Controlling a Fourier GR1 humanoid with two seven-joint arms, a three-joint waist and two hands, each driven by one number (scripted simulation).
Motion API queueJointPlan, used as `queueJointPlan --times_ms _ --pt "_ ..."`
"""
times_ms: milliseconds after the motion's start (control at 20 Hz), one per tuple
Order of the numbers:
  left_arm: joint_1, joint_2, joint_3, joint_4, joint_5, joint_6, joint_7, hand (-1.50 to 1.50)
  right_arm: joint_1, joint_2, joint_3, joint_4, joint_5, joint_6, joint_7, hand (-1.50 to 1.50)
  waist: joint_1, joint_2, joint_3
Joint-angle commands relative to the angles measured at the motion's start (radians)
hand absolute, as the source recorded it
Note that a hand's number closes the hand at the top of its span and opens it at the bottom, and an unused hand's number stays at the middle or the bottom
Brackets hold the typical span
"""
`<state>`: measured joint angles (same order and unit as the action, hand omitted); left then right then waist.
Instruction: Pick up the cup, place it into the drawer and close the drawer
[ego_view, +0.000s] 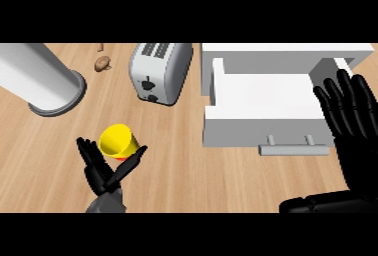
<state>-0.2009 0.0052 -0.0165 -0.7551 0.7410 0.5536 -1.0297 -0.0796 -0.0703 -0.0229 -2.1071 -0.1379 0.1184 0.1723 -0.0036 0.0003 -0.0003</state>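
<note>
The left hand cradles the yellow cup between spread fingers and thumb — not clasped — on the counter. The right hand rests flat-fingered beside the open drawer.

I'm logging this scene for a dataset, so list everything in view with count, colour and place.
cup: one, yellow, standing upright on the counter, lower left, between the left hand's fingers and thumb
toaster: one, silver, top centre
cylinder: one, white with a grey rim, upper left
small object: one, brown, left of the toaster; cannot tell what it is
drawer: one, white, open, right, grey handle at its front
counter: one, light wood
left hand: one, black, lower left, open around the cup
right hand: one, black, right edge, open, fingers up
</note>
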Motion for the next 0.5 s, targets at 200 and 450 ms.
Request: queueJointPlan --times_ms 200,450 --pt "-0.044 -0.005 -0.012 0.051 0.035 -0.135 -0.028 -1.5 -0.012 -0.017 -0.022 -0.025 -0.024 0.004 0.042 -1.5 -0.001 0.0 0.0" --pt "-0.105 0.004 0.071 0.209 0.032 -0.325 -0.115 -1.5 -0.051 0.002 -0.005 0.031 0.007 -0.018 0.03 -1.5 -0.003 0.002 -0.001"
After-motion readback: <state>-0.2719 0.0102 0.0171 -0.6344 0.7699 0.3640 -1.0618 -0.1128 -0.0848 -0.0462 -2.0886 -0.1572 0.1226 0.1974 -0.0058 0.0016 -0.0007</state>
